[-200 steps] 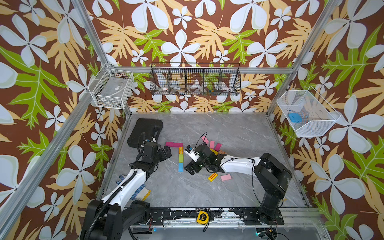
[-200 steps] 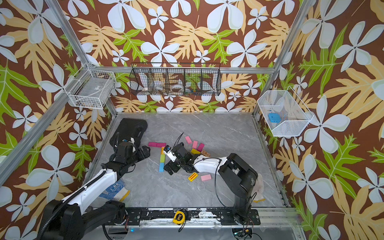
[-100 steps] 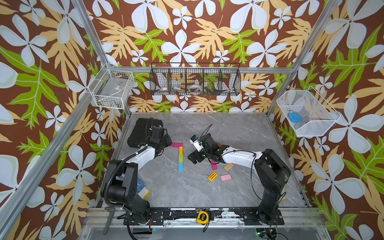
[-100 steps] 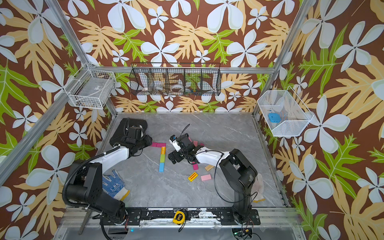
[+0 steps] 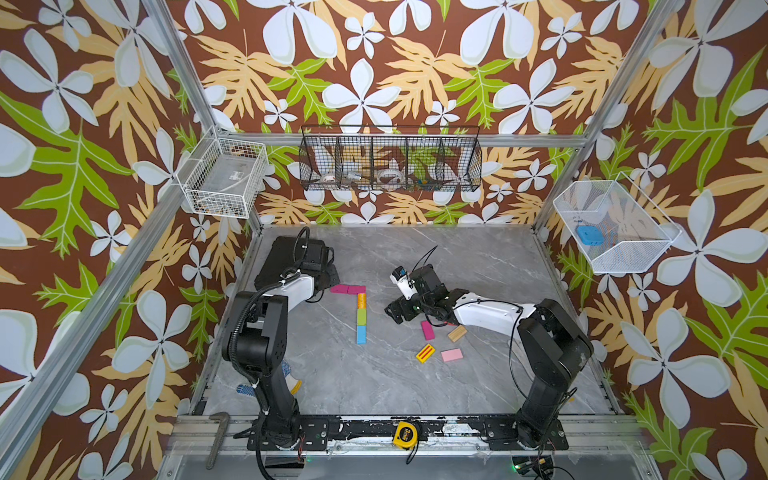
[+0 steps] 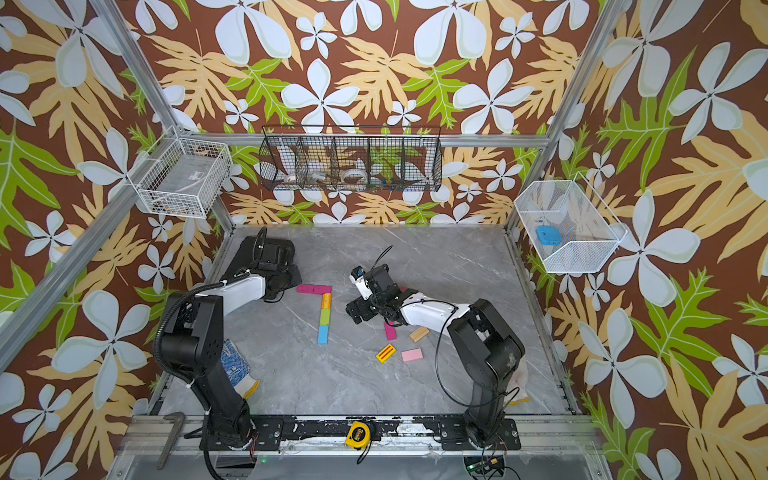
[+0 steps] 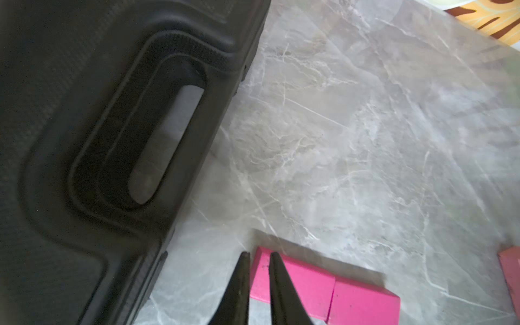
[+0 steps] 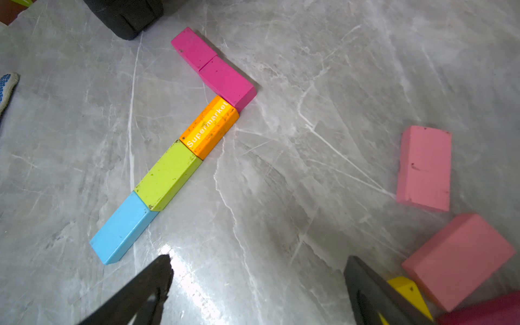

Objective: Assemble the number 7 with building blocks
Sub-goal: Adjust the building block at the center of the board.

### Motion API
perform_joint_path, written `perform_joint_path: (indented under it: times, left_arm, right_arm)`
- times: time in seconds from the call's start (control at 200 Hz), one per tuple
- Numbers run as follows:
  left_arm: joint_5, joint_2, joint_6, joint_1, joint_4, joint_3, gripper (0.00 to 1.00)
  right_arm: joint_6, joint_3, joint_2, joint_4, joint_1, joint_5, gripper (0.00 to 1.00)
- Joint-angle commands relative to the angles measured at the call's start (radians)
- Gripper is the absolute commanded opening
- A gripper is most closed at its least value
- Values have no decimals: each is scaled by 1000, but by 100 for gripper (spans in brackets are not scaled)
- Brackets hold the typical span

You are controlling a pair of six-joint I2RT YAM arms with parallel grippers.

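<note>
On the grey marble table (image 5: 374, 374), flat rectangular coloured blocks (image 5: 360, 316) form a 7 left of the frame's centre. The left gripper (image 7: 259, 254) is nearly closed and empty at the 7's magenta end. The right gripper (image 8: 259, 281) gapes wide, holding nothing.

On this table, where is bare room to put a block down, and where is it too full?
The table is bare between the blue block and the front rail, and behind the right gripper up to the far wall. It is crowded beside that gripper, where loose blocks lie close together.
</note>
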Motion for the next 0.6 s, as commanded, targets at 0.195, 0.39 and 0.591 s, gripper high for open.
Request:
perform_joint_path:
  times: [0.195, 0.39, 0.591]
  left_arm:
    - [-13, 37, 32, 12, -45, 19, 9]
    - [-12, 54, 40, 15, -57, 22, 9]
    - [-12, 57, 44, 16, -64, 12, 8]
  right_arm:
    - [-7, -23, -27, 23, -9, 11, 96]
    - [-3, -41, -43, 30, -8, 18, 96]
    - [0, -56, -54, 36, -8, 23, 96]
